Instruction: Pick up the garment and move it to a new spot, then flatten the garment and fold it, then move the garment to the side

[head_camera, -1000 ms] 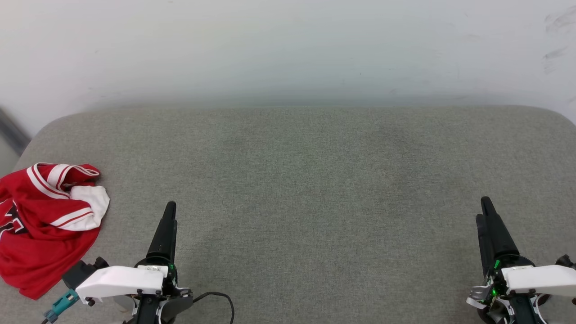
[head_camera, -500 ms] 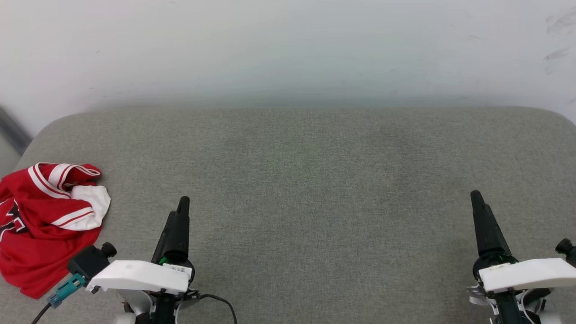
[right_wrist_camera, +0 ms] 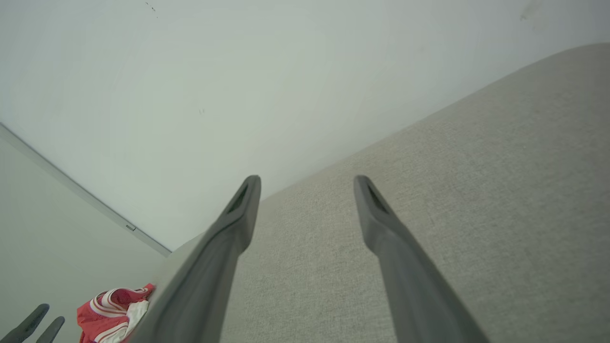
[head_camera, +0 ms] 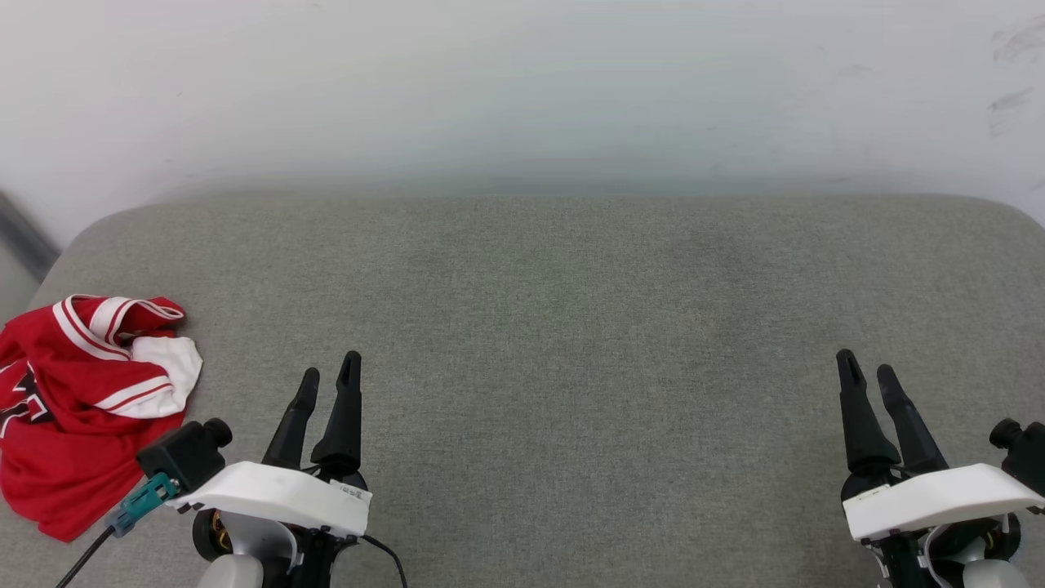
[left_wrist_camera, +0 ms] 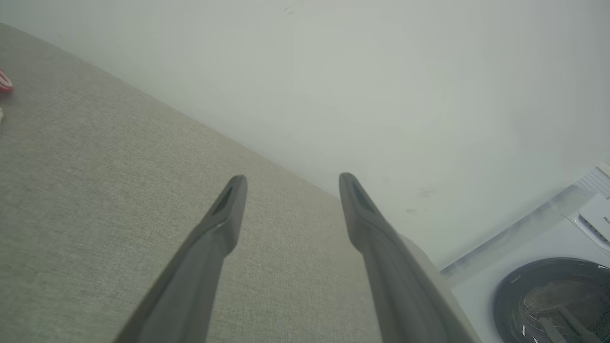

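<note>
The red garment (head_camera: 73,408) lies crumpled at the far left of the grey cushion (head_camera: 571,327), white sleeve and striped trim on top, part of a black letter showing at the view's left edge. My left gripper (head_camera: 329,373) hovers open to its right, apart from it, nothing between its fingers. Near the right side my right gripper (head_camera: 865,371) is open and empty too. The right wrist view catches the garment (right_wrist_camera: 114,307) at lower left with the left gripper's fingertips (right_wrist_camera: 40,314) beside it. A sliver of the garment (left_wrist_camera: 4,83) shows at the left wrist view's left edge.
A pale wall (head_camera: 522,90) rises right behind the cushion. The cushion's rounded corners fall away at far left and far right. A washing machine (left_wrist_camera: 548,276) stands beyond the cushion's edge in the left wrist view.
Both grippers have turned at the wrist so that two separate fingers now show on each. The left has drifted right, the right has drifted left. The garment has not moved.
</note>
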### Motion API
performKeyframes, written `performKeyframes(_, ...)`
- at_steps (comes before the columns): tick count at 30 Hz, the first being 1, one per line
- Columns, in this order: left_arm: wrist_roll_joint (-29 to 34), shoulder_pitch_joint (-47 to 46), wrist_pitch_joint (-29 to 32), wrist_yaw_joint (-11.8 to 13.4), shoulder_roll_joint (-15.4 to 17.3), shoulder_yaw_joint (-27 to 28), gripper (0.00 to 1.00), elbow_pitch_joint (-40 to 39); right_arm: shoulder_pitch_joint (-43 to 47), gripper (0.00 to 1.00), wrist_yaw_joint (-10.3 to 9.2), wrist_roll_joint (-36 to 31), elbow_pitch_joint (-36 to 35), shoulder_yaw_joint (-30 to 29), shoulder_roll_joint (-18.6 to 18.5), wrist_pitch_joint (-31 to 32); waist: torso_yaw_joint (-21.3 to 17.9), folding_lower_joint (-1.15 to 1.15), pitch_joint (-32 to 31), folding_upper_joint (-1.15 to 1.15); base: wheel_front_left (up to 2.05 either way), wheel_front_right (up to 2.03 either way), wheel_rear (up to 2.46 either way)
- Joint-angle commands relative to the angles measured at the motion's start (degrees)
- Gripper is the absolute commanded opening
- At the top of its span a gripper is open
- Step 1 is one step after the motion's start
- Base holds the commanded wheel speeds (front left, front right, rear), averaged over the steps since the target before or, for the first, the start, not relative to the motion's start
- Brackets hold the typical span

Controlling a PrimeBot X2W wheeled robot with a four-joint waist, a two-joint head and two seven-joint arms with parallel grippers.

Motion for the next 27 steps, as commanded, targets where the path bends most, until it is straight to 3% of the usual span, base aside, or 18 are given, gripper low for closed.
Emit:
performKeyframes(1,2.6,-1.4,-0.7,0.0,0.6,-0.2,1.00,-0.9,-0.2,1.00,0.00,-2.9,-1.2,0.1,-0.2,-0.2,0.0,0.00,0.0,0.00,0.00,0.00,0.00)
performKeyframes(27,20.6,-1.3,-4.6,0.2,2.6,-1.7,1.00,0.2,1.5,1.00,0.00,-22.7,-5.2,-0.5,0.2,1.2,0.0,0.00,0.1,0.00,0.00,0.00,0.00)
